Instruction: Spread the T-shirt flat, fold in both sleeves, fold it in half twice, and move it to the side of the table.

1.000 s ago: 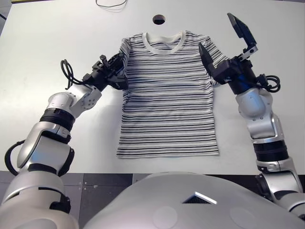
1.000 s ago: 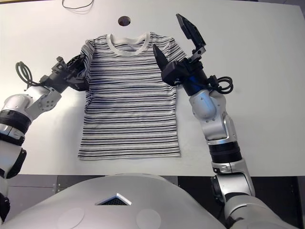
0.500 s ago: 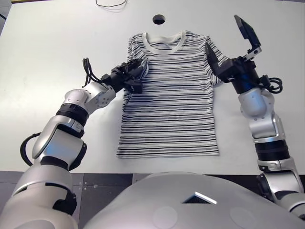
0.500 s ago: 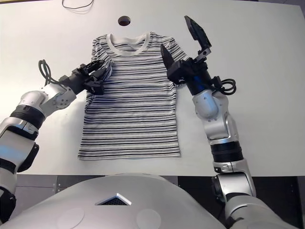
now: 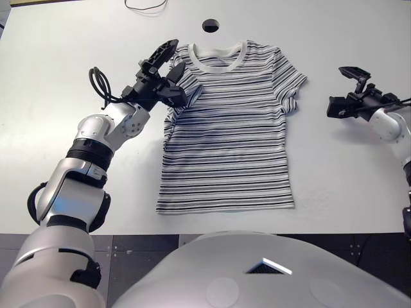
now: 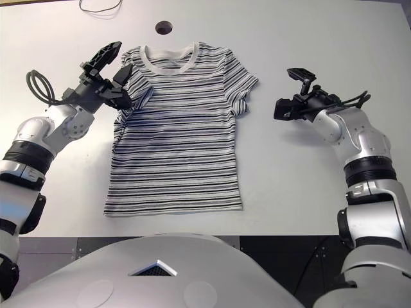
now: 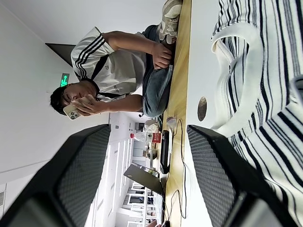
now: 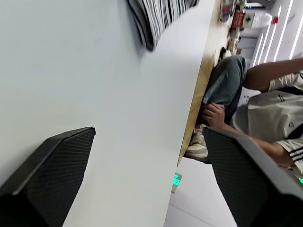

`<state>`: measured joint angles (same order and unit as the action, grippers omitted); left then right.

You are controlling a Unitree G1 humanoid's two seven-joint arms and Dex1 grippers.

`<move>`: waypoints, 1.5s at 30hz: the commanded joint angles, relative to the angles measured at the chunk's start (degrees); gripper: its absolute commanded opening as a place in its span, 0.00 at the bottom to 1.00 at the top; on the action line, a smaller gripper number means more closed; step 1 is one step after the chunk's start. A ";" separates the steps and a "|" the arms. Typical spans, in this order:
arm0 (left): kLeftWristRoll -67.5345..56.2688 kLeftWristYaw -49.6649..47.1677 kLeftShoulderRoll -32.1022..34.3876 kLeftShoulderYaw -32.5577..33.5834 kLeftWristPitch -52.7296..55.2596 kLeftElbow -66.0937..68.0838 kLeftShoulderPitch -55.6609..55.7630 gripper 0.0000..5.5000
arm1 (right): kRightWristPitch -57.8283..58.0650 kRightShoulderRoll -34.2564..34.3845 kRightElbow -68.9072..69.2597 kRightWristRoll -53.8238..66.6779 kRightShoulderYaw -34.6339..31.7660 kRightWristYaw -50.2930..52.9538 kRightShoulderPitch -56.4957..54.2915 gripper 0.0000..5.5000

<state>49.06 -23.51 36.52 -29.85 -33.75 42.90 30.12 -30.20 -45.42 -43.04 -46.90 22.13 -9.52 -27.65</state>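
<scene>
The striped T-shirt [image 5: 225,135] lies flat on the white table [image 5: 58,77], collar at the far end. Its left sleeve [image 5: 182,96] is folded in over the chest, while the right sleeve [image 5: 292,80] is spread out to the side. My left gripper [image 5: 168,61] hovers open above the shirt's left shoulder, holding nothing. The left wrist view has the white collar [image 7: 241,71] just past its fingers. My right gripper [image 5: 342,90] stands open over bare table, well to the right of the right sleeve. The right wrist view catches a corner of the shirt [image 8: 161,16].
A round cable hole [image 5: 210,25] sits in the table just beyond the collar, with a dark cable [image 5: 146,5] at the far edge. Bare table lies on both sides of the shirt. The table's front edge [image 5: 128,218] runs just below the hem.
My left gripper carried the left sleeve in over the chest, let it go and lifted back, open. My right arm swung off the shirt, out to the right.
</scene>
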 commanded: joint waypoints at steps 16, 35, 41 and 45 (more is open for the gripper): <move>-4.79 0.13 -1.80 6.69 0.23 -8.68 -4.08 0.55 | -1.87 12.47 -19.97 -7.63 16.45 14.75 -11.80 0.77; -4.85 1.33 -3.06 7.32 -0.62 -10.30 -5.39 0.55 | 1.41 16.96 -29.55 -6.74 20.00 19.69 -13.45 0.25; -4.88 1.64 -3.21 7.44 -0.67 -10.72 -5.87 0.55 | 1.89 16.92 -30.10 -6.00 20.12 19.78 -13.42 0.11; -4.92 1.79 -3.31 7.41 -0.76 -11.03 -6.29 0.55 | 2.00 16.73 -30.23 -5.46 20.16 19.96 -13.43 0.02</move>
<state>44.58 -22.87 33.33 -22.69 -34.24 32.55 24.31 -28.99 -29.61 -70.97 -51.26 40.61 11.92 -45.18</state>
